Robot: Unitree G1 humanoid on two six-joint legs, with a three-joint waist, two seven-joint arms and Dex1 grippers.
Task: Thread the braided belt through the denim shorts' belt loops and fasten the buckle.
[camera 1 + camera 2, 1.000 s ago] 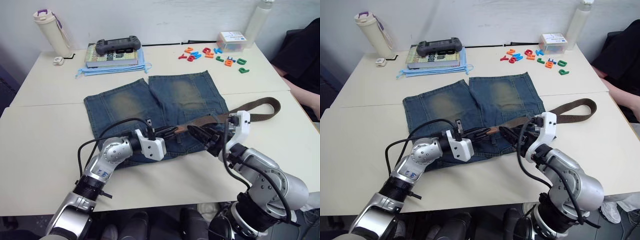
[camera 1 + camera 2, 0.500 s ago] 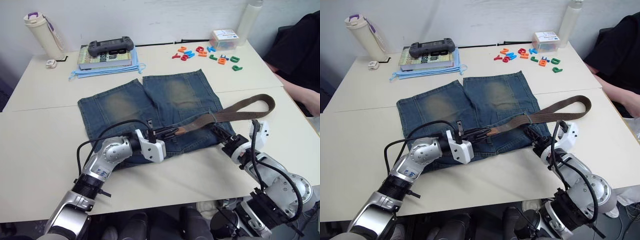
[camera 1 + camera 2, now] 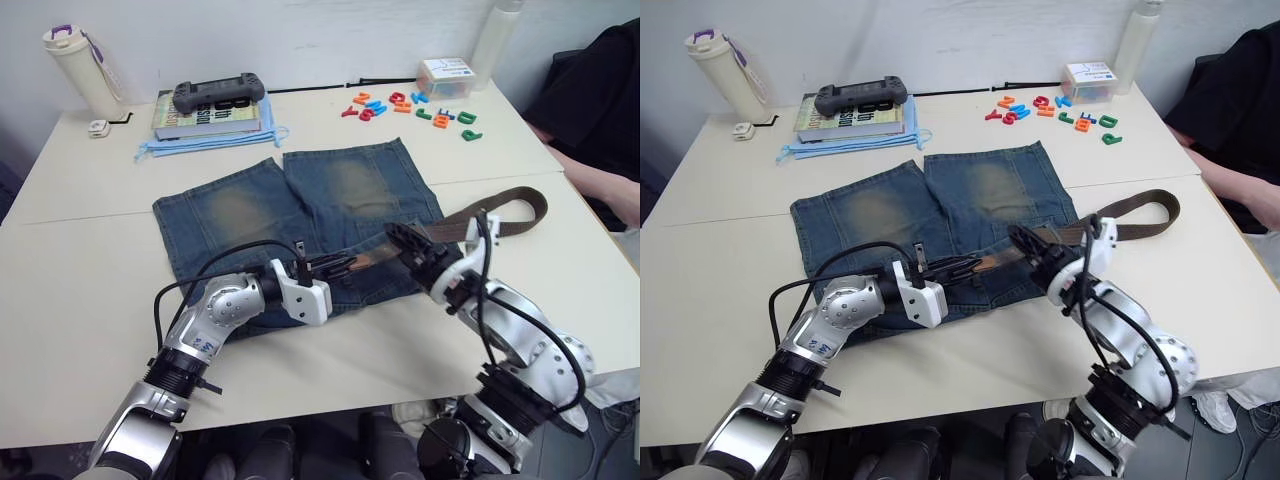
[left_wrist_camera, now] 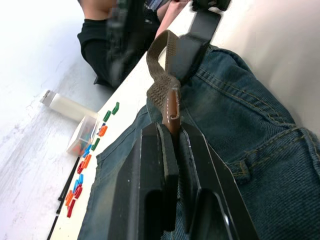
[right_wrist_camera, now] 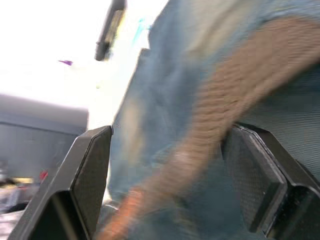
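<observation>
Mostly pale table (image 3: 90, 300), white wall (image 3: 300, 30).

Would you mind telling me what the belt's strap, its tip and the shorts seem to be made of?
The braided belt looks like woven fabric webbing: a matte herringbone weave shows. Its tip, gripped by the left gripper, looks like smooth tan leather with stitched edges, though it may be synthetic. The denim shorts appear to be blue cotton denim, faded pale on the thighs.

We see even, bright indoor light on the table (image 3: 90, 290), with soft shadows. The right wrist view is heavily motion-blurred, the braided belt (image 5: 220, 110) smeared; the left wrist view's background is overexposed.
</observation>
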